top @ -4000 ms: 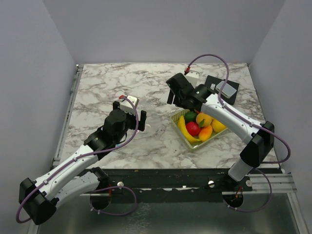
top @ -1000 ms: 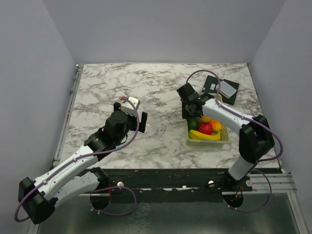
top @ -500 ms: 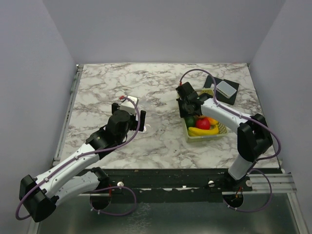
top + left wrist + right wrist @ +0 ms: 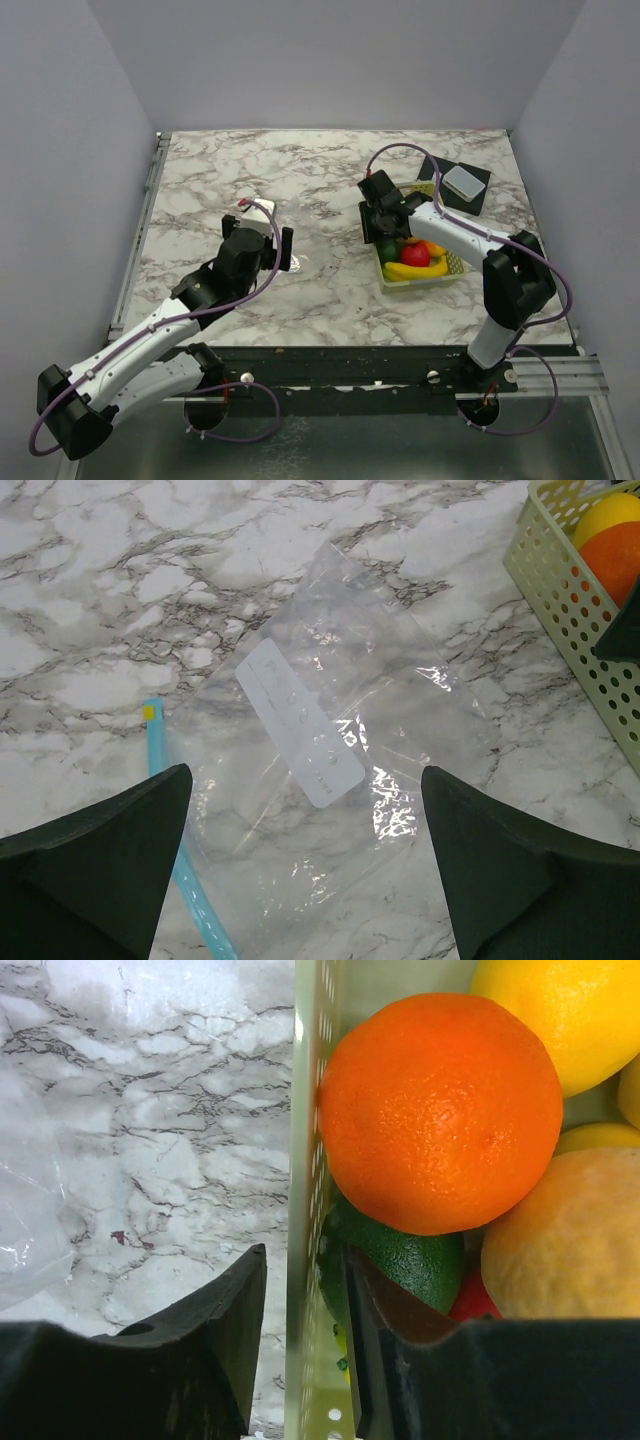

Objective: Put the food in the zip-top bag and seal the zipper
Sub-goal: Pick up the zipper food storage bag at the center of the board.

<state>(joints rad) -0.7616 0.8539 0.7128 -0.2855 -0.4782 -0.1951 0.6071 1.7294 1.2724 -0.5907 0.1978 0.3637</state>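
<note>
**Bag (image 4: 330, 780) empty on the table (image 4: 90, 590); food all in the basket (image 4: 560, 610)**

Your bag is clear and floppy and lies flat and crinkled, with a white label patch on its face and nothing inside. Its zipper (image 4: 203, 905), a thin light blue strip, runs along the edge farthest from the basket; you cannot tell whether it is pressed shut. The bag is near the basket but not touching it. Your food is heaped inside: an orange (image 4: 440, 1110) against the wall, a dark green fruit (image 4: 400, 1260) beneath it, a yellow one (image 4: 560, 1010), a pale orange-yellow one (image 4: 570, 1240), a red one (image 4: 416, 254) and a banana (image 4: 412, 271).
</note>
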